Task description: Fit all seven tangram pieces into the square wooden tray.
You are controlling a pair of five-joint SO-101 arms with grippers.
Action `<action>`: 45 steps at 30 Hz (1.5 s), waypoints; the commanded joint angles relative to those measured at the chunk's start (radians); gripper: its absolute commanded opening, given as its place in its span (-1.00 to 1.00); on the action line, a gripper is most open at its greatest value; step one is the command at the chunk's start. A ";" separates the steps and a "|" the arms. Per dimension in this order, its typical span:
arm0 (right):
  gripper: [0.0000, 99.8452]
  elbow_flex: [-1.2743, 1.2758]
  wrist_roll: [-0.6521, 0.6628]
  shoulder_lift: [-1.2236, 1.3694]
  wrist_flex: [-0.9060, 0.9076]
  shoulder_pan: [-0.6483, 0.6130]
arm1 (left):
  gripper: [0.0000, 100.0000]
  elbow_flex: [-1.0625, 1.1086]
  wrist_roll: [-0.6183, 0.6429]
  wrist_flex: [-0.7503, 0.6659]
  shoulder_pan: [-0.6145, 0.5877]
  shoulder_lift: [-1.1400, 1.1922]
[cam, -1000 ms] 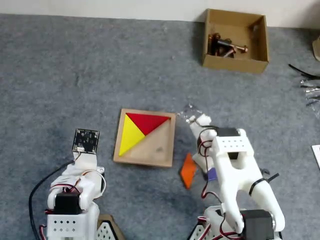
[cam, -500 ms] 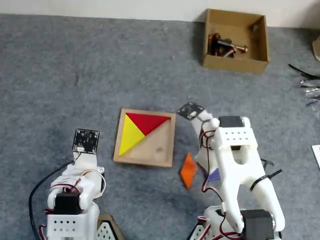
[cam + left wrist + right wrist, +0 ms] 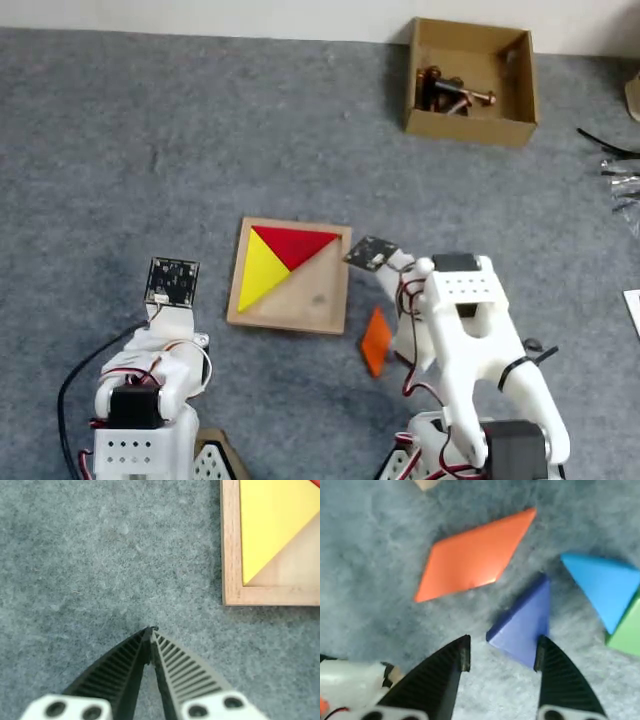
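The square wooden tray (image 3: 325,300) lies mid-table with a red triangle (image 3: 296,245) and a yellow triangle (image 3: 259,273) in it. An orange parallelogram (image 3: 376,340) lies on the carpet just right of the tray, beside my right arm (image 3: 462,320). My right gripper (image 3: 501,654) is open, low over a dark blue triangle (image 3: 524,625) whose near corner lies between the fingers. Past it are the orange parallelogram (image 3: 472,556), a light blue triangle (image 3: 602,582) and a green piece (image 3: 626,632). My left gripper (image 3: 150,631) is shut on nothing, over carpet near the tray's corner (image 3: 231,592).
A cardboard box (image 3: 470,125) with metal parts stands at the back right. Black cables and clutter (image 3: 610,165) lie at the right edge. My left arm (image 3: 150,385) sits at the front left. Grey carpet covers the table.
My right arm's wrist has swung left and nearer to the tray, and the arm now covers the purple-blue piece that showed beside it. The left arm has not moved.
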 commanded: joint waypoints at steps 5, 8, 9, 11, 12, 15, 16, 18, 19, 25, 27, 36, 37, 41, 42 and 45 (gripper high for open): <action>-0.59 0.008 0.063 0.008 -0.045 0.028 | -0.99 0.018 0.002 0.003 0.012 -0.010; -0.59 0.010 0.066 0.010 -0.045 0.030 | -0.99 0.018 0.002 0.003 0.012 -0.010; -0.59 0.010 0.069 0.010 -0.045 0.030 | -0.99 0.018 0.002 0.003 0.012 -0.010; -0.59 0.010 0.071 0.010 -0.045 0.030 | -0.99 0.018 0.002 0.003 0.012 -0.010; -0.59 0.010 0.071 0.010 -0.045 0.030 | -0.99 0.018 0.002 0.003 0.012 -0.010; -0.59 0.010 0.071 0.010 -0.045 0.030 | -0.99 0.018 0.002 0.003 0.012 -0.010; -0.59 0.010 0.071 0.012 -0.045 0.030 | -0.99 0.018 0.002 0.003 0.012 -0.010; -0.59 0.010 0.071 0.012 -0.047 0.030 | -0.99 0.018 0.002 0.003 0.012 -0.010; -0.59 0.010 0.071 0.012 -0.047 0.030 | -0.99 0.018 0.002 0.003 0.012 -0.010; -0.59 0.019 0.071 0.012 -0.088 0.030 | -0.99 0.018 0.002 0.003 0.012 -0.010; -0.59 0.042 0.071 0.012 -0.105 0.025 | -0.99 0.018 0.002 0.003 0.012 -0.010; -0.60 0.073 0.072 0.012 -0.150 0.025 | -0.99 0.018 0.002 0.003 0.012 -0.010; -0.60 0.073 0.072 0.012 -0.150 0.025 | -0.99 0.018 0.002 0.003 0.012 -0.010; -0.60 0.073 0.072 0.012 -0.150 0.025 | -0.99 0.018 0.002 0.003 0.012 -0.010; -0.60 0.073 0.072 0.012 -0.150 0.025 | -0.99 0.018 0.002 0.003 0.012 -0.010; -0.67 0.073 0.072 0.012 -0.147 0.025 | -0.99 0.018 0.002 0.003 0.012 -0.010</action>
